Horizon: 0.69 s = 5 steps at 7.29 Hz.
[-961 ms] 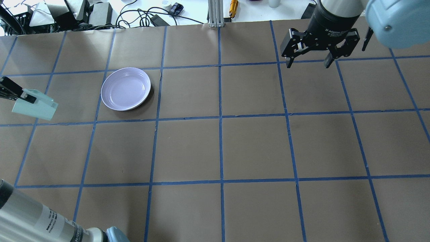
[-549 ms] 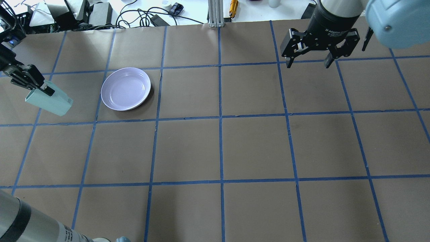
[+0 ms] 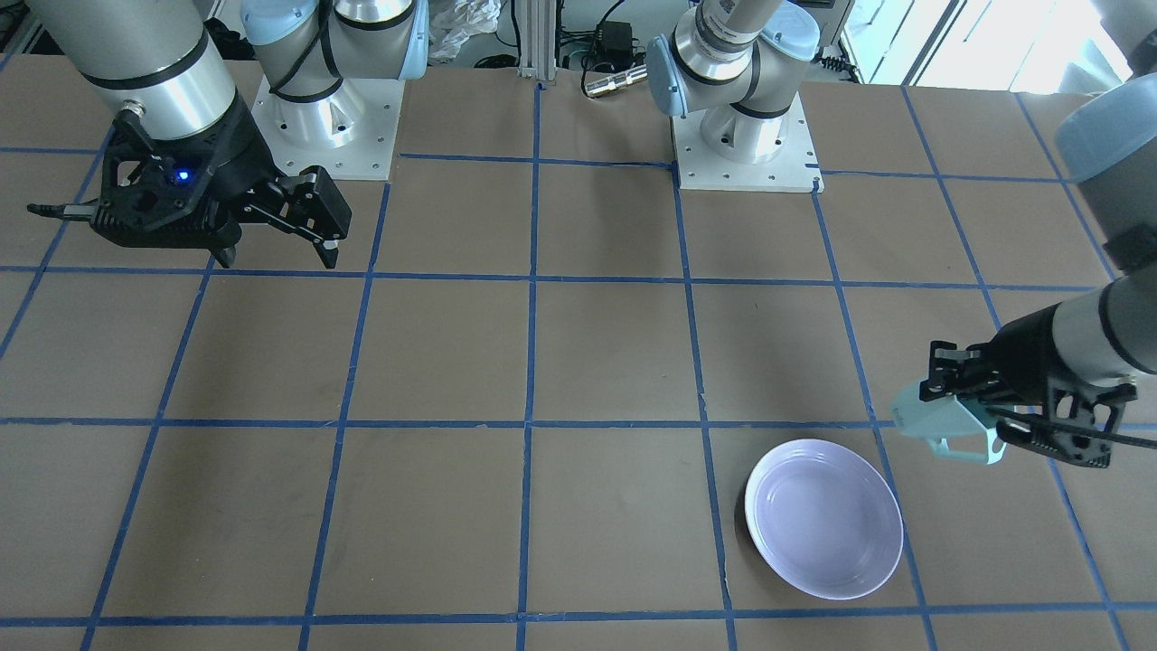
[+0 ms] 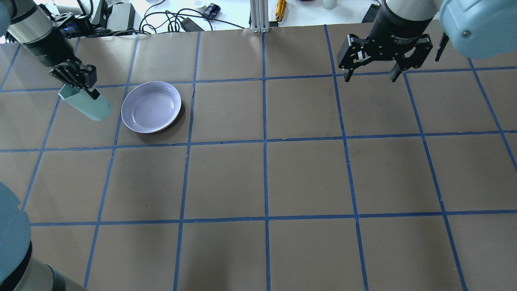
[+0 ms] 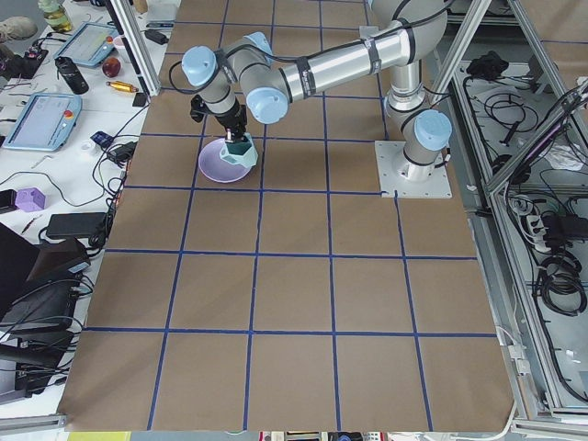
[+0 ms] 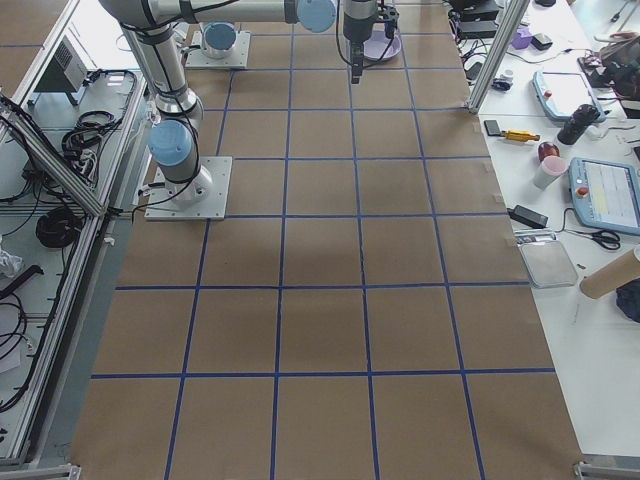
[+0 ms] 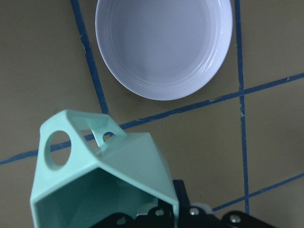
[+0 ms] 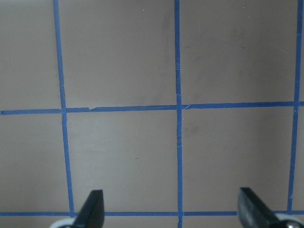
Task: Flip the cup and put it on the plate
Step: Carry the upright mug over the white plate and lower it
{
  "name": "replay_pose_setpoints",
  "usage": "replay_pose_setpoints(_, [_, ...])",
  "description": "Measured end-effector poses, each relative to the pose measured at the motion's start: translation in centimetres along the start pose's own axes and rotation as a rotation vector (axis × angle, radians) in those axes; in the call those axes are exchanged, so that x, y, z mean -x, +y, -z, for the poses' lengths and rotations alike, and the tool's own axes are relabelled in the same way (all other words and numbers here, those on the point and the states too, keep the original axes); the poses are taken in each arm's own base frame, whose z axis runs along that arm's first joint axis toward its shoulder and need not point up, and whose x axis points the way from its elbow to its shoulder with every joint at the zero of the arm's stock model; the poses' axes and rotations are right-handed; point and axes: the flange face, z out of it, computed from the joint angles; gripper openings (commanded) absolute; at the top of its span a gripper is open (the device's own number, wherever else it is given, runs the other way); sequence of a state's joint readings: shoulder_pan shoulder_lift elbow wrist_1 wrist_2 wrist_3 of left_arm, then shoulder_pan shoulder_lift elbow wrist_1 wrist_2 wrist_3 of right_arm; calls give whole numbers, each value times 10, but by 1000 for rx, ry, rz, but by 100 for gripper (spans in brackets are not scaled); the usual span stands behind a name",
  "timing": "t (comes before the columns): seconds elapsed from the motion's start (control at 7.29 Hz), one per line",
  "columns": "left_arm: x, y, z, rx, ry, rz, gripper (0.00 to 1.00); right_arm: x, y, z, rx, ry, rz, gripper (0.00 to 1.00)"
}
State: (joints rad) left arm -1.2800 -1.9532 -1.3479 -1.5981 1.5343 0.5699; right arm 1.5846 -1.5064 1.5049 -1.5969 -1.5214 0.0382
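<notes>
Left pincer (image 4: 83,89), clenched on the tilted cup (image 4: 91,108), has travelled to just beside the plate (image 4: 151,107). Right pincer (image 4: 369,76) idle, released. Uprighting pending.

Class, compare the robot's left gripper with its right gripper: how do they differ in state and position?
The left gripper is shut on the cup; the right gripper is open and empty. The left gripper holds the cup in the air just beside the plate; the right gripper hangs over the table far from the plate. Both are black two-finger grippers, raised off the table.
</notes>
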Motion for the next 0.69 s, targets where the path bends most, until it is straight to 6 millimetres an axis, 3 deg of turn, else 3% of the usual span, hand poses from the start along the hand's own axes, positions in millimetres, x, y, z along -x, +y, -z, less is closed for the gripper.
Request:
replay_pose_setpoints(0.27, [-45, -28, -6, -38, -94, -56, 0, 0, 0, 0, 0, 0, 0, 100])
replay_pose_setpoints(0.69, [-80, -57, -38, -58, -163, -130, 0, 0, 0, 0, 0, 0, 1, 100])
